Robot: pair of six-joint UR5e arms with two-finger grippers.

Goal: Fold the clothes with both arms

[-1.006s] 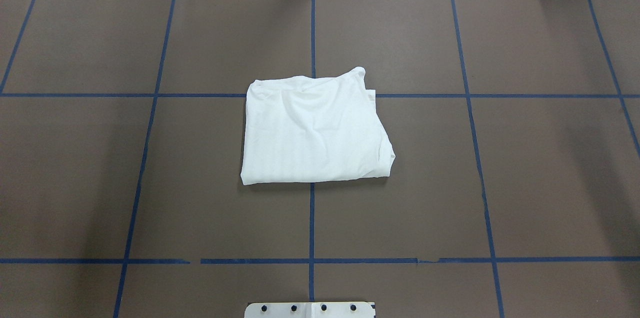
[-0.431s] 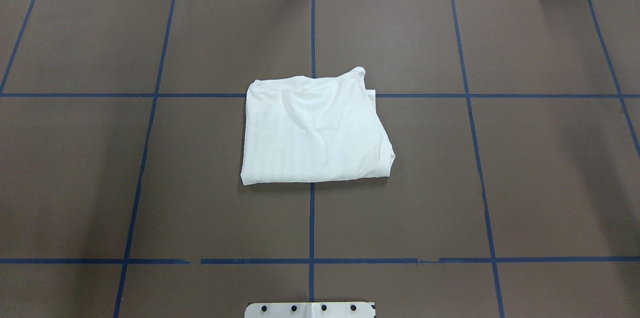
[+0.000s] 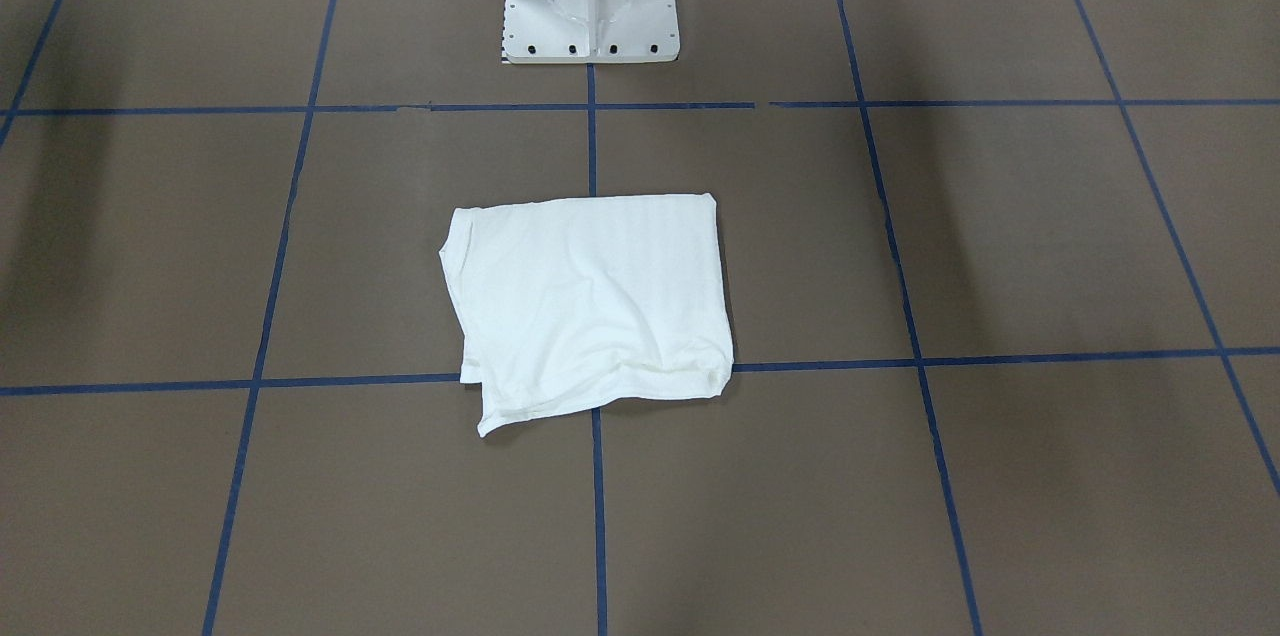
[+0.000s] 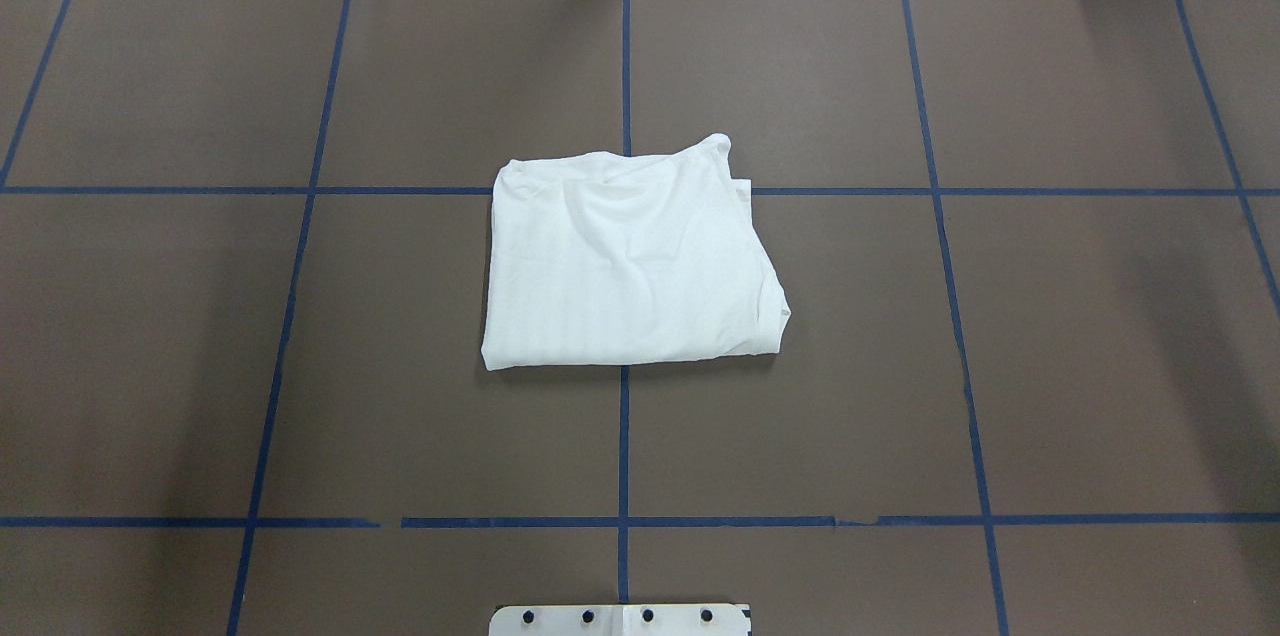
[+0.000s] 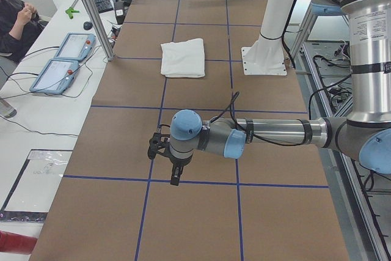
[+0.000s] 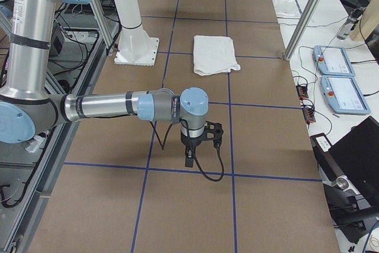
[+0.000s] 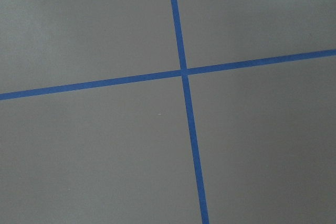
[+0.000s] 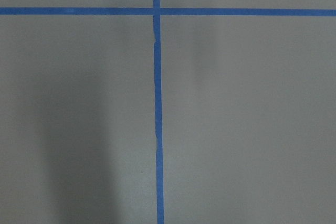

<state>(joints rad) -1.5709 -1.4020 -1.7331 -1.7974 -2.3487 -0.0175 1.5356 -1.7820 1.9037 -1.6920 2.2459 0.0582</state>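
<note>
The clothes are one white shirt (image 4: pixel 630 266), folded into a rough rectangle and lying flat at the middle of the brown table (image 4: pixel 1000 366); it also shows as the shirt (image 3: pixel 590 296) (image 5: pixel 182 57) (image 6: pixel 214 53). No print or label shows. My left gripper (image 5: pixel 174 178) hangs over a taped crossing far from the shirt, toward the table's left end. At the opposite end hangs my right gripper (image 6: pixel 188 161), equally far from the shirt. Both show only in the side views, and both are open. Both wrist views show only bare table and blue tape.
The white metal pedestal (image 3: pixel 590 6) stands at the robot's edge of the table, behind the shirt. Blue tape lines (image 4: pixel 624 436) grid the surface. Teach pendants (image 5: pixel 61 65) and a metal post (image 5: pixel 91 10) sit on the operators' side, where a person (image 5: pixel 12 22) is seated.
</note>
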